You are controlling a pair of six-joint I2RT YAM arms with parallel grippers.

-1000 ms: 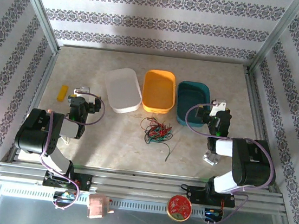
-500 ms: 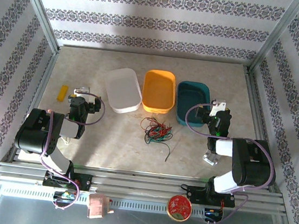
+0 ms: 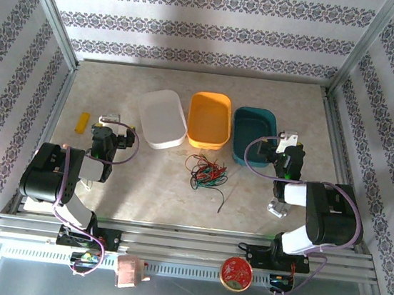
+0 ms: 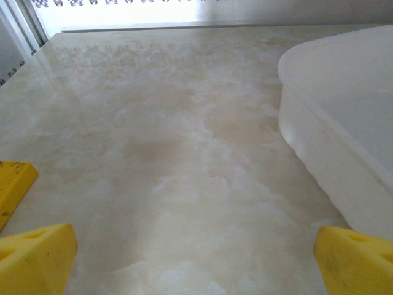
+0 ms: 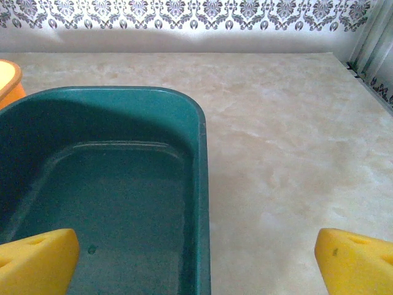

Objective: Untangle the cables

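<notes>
The cables (image 3: pixel 205 171) lie in a small tangle of red, green and black wires on the table, in front of the orange tub. One dark wire (image 3: pixel 227 194) trails off to the tangle's lower right. My left gripper (image 3: pixel 106 123) is well to the left of the tangle. It is open, with its yellow fingertips (image 4: pixel 37 255) wide apart over bare table. My right gripper (image 3: pixel 289 143) is to the right of the tangle, at the teal tub's near right corner. It is open too, its yellow fingertips (image 5: pixel 353 261) spread with nothing between them.
Three empty tubs stand in a row behind the tangle: white (image 3: pixel 162 118), orange (image 3: pixel 210 119), teal (image 3: pixel 254 135). The white tub's wall (image 4: pixel 344 153) is close on the left gripper's right. The teal tub's rim (image 5: pixel 202 184) lies under the right gripper. A yellow block (image 3: pixel 81 122) lies at far left.
</notes>
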